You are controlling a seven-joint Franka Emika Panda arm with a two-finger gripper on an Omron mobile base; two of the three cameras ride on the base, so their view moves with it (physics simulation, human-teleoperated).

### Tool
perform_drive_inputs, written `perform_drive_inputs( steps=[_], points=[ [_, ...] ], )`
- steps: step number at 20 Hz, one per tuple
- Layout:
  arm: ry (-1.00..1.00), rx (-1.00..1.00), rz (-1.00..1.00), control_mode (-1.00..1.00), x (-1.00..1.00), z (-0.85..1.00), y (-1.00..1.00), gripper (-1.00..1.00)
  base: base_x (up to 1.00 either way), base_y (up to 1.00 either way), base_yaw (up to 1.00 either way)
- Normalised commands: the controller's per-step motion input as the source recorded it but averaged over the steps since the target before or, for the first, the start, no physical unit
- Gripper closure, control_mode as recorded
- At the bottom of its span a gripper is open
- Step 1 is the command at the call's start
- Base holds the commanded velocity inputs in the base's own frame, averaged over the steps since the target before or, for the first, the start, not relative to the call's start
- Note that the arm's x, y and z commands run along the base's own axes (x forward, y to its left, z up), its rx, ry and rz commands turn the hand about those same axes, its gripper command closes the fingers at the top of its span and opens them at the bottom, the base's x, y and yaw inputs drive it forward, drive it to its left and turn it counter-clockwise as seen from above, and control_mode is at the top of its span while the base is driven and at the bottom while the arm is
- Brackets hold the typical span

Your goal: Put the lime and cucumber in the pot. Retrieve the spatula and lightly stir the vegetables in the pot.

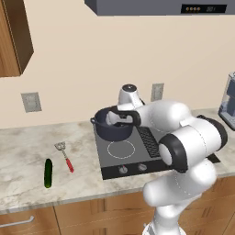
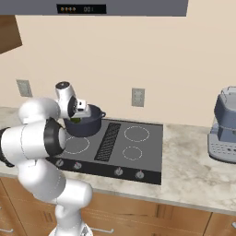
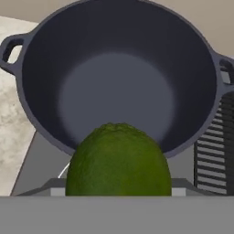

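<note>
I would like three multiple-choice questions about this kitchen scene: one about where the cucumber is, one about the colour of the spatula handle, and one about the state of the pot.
1. Where does the cucumber lie?
A. in the pot
B. on the counter, left of the stove
C. on a burner

2. What colour is the handle of the spatula?
A. red
B. blue
C. yellow

3. What is inside the pot now?
A. the cucumber
B. the spatula
C. nothing

Answers:
1. B: the left base view shows it on the marble counter, beside the spatula.
2. A: a thin red handle leads to a grey slotted head.
3. C: the hand view shows a bare bottom, with the lime in front of the near rim, between the jaws.
</note>
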Motion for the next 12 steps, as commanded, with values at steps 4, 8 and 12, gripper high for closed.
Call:
perform_drive_inputs(
  steps=[4,8,12],
  points=[
    [0.01,0.00,-0.04,-1.00,0.57,0.00,0.00,1.00,0.00,0.00,0.00],
    [0.00,0.00,-0.04,-1.00,0.29,-0.20,0.00,1.00,0.00,0.00,0.00],
    [0.00,0.00,-0.03,-1.00,0.09,-0.33,0.00,1.00,0.00,0.00,0.00]
  ],
)
